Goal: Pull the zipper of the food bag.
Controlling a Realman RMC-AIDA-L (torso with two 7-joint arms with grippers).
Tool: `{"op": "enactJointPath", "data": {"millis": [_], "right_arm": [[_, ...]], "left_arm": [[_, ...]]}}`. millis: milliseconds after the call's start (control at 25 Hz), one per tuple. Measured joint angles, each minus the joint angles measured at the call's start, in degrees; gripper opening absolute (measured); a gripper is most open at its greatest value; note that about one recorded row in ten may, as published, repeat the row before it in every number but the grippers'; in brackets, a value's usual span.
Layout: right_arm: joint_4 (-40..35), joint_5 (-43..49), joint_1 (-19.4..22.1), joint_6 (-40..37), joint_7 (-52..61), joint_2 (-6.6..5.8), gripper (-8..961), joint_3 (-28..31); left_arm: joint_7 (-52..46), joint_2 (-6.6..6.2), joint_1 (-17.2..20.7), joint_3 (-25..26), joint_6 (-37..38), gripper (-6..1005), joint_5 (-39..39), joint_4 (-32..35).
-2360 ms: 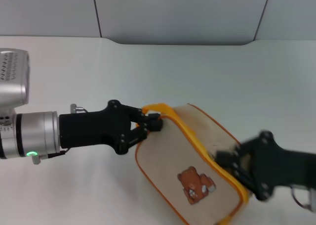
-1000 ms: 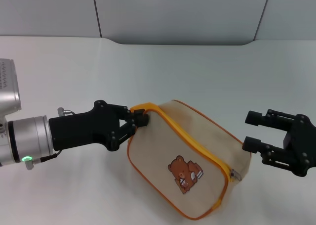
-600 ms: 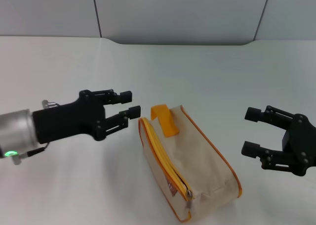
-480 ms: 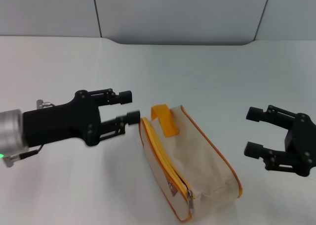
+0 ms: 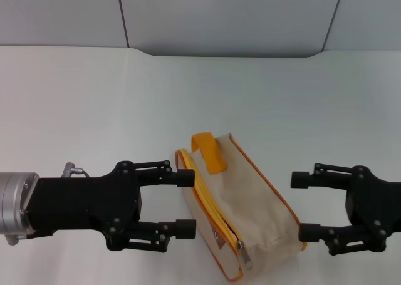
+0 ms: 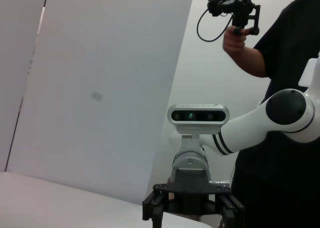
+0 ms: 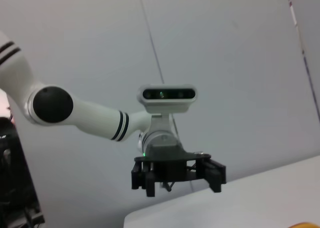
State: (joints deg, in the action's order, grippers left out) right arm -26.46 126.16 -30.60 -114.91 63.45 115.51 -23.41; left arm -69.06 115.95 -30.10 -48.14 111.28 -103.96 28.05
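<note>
The food bag (image 5: 254,194) stands on the white table, a beige pouch with orange piping and its orange strap handle (image 5: 208,152) at the far end. The orange zipper (image 5: 210,203) runs along its top left edge, with the silver pull tab (image 5: 245,259) hanging at the near end. My left gripper (image 5: 185,203) is open, close beside the bag's left side. My right gripper (image 5: 301,205) is open at the bag's right side. Neither holds anything. The bear print is hidden. The left wrist view shows the right gripper (image 6: 192,210); the right wrist view shows the left gripper (image 7: 177,175).
The white table (image 5: 94,97) stretches behind and to both sides of the bag, up to a grey panelled wall (image 5: 219,15). In the left wrist view a person (image 6: 280,47) holding a camera rig stands behind the robot.
The left gripper let go of the handle and opened; the bag settled with its zipper up. Both open grippers then moved up and now flank the bag.
</note>
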Motion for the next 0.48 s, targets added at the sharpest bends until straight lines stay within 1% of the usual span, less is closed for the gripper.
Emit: {"op": "enactJointPath", "data": {"millis": [40,120,480], "right_arm": [[0.0,0.1,-0.3,0.4,0.0,0.25,840,-0.4],[0.0,0.1,-0.4,0.5,0.1,0.31,840,-0.5],[0.0,0.2,-0.6,0.3,0.1,0.24,840,-0.6]], "left_arm": [[0.0,0.00,0.0,0.0,0.0,756,0.0,0.0],[0.6,0.05,0.3,0.2,-0.4,784,0.0,-0.1],[0.7,0.07,0.4,-0.1,-0.8,784,-0.1,-0.2]]}}
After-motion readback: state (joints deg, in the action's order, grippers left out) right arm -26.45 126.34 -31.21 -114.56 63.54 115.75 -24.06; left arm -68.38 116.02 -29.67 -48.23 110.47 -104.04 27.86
